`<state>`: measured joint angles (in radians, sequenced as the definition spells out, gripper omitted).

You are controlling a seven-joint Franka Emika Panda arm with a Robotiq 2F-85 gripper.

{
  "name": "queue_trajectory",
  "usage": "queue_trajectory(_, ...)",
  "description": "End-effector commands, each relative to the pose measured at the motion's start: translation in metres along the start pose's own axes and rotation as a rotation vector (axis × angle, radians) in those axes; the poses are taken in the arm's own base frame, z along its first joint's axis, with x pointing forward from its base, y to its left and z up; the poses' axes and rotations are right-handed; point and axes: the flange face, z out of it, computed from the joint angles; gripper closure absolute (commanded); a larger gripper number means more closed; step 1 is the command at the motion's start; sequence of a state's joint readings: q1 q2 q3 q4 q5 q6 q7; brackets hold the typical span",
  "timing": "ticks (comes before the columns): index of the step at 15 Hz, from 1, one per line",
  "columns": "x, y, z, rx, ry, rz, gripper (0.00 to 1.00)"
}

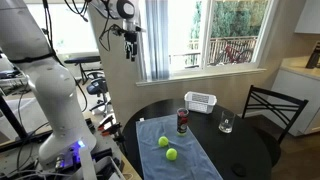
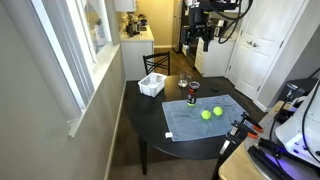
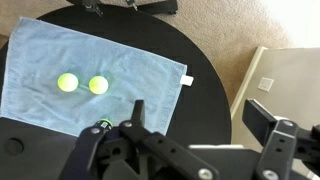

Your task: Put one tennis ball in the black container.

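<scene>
Two yellow-green tennis balls lie side by side on a light blue towel on the round black table, seen in both exterior views and in the wrist view. The black container stands upright at the towel's far edge; in the wrist view only its bottom peeks past my gripper's body. My gripper is open and empty, high above the table and far from the balls.
A white slatted basket and a clear glass stand on the table behind the container. A black chair stands beside the table. A window runs along one side.
</scene>
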<state>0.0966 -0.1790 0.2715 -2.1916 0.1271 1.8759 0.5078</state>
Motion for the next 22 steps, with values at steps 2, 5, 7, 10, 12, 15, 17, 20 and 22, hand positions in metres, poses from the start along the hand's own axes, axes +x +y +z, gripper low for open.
queue_trajectory(2,0.000,0.000,0.000,0.000,-0.001,0.000,0.00)
queue_trajectory(5,0.000,0.000,0.000,0.000,-0.001,0.000,0.00)
queue_trajectory(7,0.002,0.001,-0.001,0.001,-0.006,0.000,0.00)
queue_trajectory(10,0.017,0.009,-0.004,0.014,-0.004,0.012,0.00)
queue_trajectory(12,0.037,0.018,0.007,0.020,-0.035,0.032,0.00)
queue_trajectory(15,0.070,0.030,0.040,0.016,-0.106,0.054,0.00)
queue_trajectory(17,0.090,0.034,0.073,-0.001,-0.169,0.066,0.00)
queue_trajectory(20,0.112,0.035,0.118,-0.039,-0.261,0.079,0.00)
queue_trajectory(22,0.122,0.036,0.145,-0.068,-0.306,0.085,0.00)
